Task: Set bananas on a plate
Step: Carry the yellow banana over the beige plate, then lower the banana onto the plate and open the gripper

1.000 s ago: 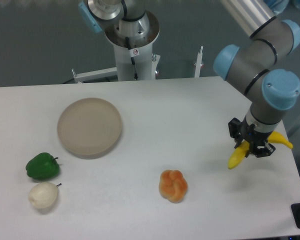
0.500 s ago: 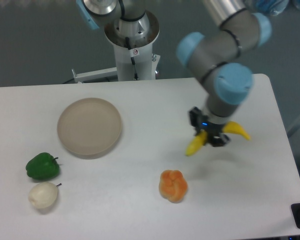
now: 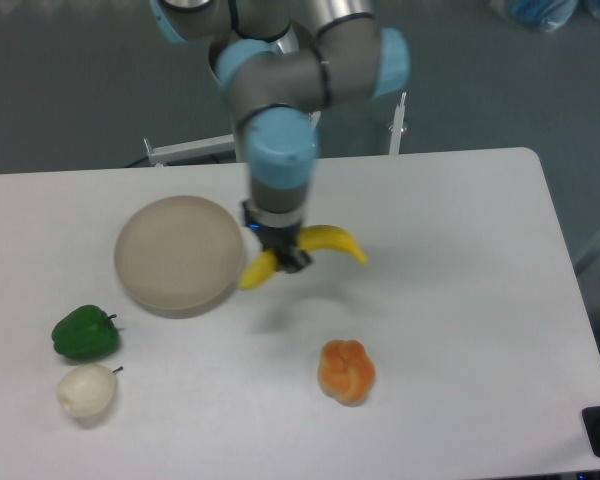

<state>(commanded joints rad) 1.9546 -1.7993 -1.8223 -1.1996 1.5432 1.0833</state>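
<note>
The yellow banana hangs above the table, just right of the plate, with my gripper shut on its middle. One end of the fruit points down-left toward the plate's right rim, the other sticks out to the right. The round beige plate lies flat at the left-centre of the table with nothing on it. My arm comes down from the top of the view and hides the banana's middle.
An orange lobed bun sits at front centre. A green pepper and a pale pear-like fruit lie at the front left. The robot base stands behind the table's far edge.
My gripper has carried the banana leftward across the table, from near the right edge to just beside the plate's right rim. Nothing else has moved.
</note>
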